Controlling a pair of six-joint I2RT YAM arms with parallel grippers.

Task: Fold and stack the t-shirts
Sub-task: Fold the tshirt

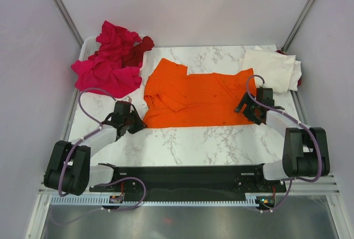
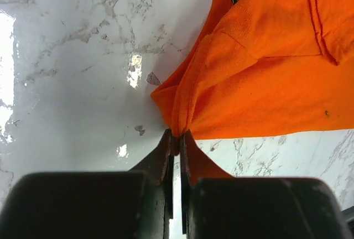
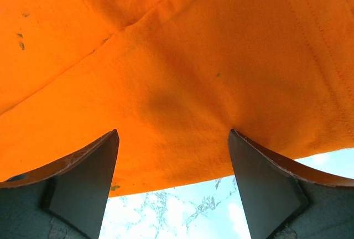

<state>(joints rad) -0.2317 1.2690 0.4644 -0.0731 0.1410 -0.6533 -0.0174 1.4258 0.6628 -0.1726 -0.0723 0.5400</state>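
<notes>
On white marble surface (image 1: 210, 139), bright orange cotton t-shirt (image 1: 193, 98) lies spread, its left part folded over itself. Left hand (image 2: 176, 136) pinches its corner; right hand (image 3: 172, 134) gapes wide at the hem. Crumpled magenta-pink shirts (image 1: 108, 65) untouched, far left; folding seems barely begun.

An orange t-shirt (image 1: 199, 98) lies flat, its left part folded over itself, spanning the space between my two grippers. Its near-left corner is bunched and pinched tight in my left gripper (image 2: 177, 139), and its right hem lies beneath the wide-apart fingers of my right gripper (image 3: 172, 134). Magenta-pink t-shirts (image 1: 105, 67) sit crumpled in a heap beyond my left gripper, a dark red t-shirt (image 1: 142, 48) touching their far right side. A cream-white t-shirt (image 1: 274, 67) lies loosely folded just beyond my right gripper.
</notes>
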